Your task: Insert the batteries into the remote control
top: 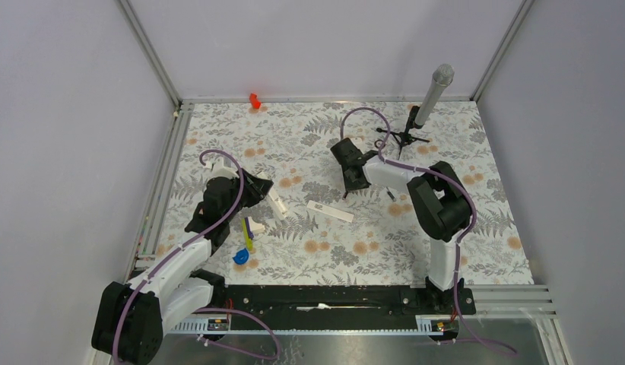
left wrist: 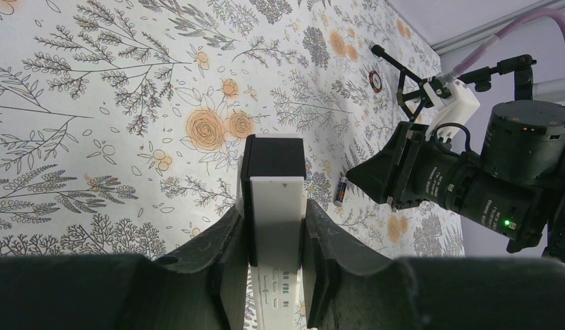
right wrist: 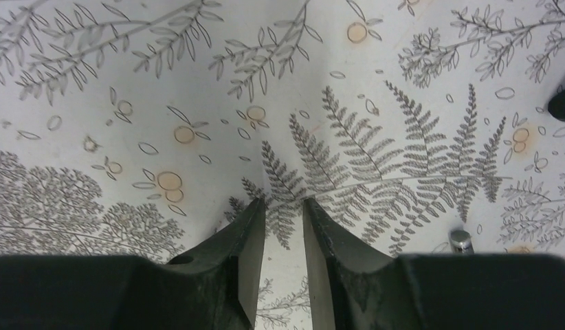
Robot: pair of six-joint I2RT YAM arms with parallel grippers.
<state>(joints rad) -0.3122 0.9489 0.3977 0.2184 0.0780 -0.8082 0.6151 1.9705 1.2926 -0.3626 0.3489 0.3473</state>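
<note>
White with a dark end, the remote (left wrist: 276,199) sat clamped in the left claw (left wrist: 274,220), held over the floral tabletop (top: 309,144). Farther out, one battery (left wrist: 341,190) lay on the tabletop near the right claw (right wrist: 283,210), whose jaws stood narrowly apart with nothing between them. The step in hand looked like fetching a battery: the right claw would need to centre over that thin cylinder, close on it, and carry it to the remote.

A robot lab cell: plain panel walls (top: 66,114), aluminium frame (top: 151,55), stand microphone (top: 436,93).
</note>
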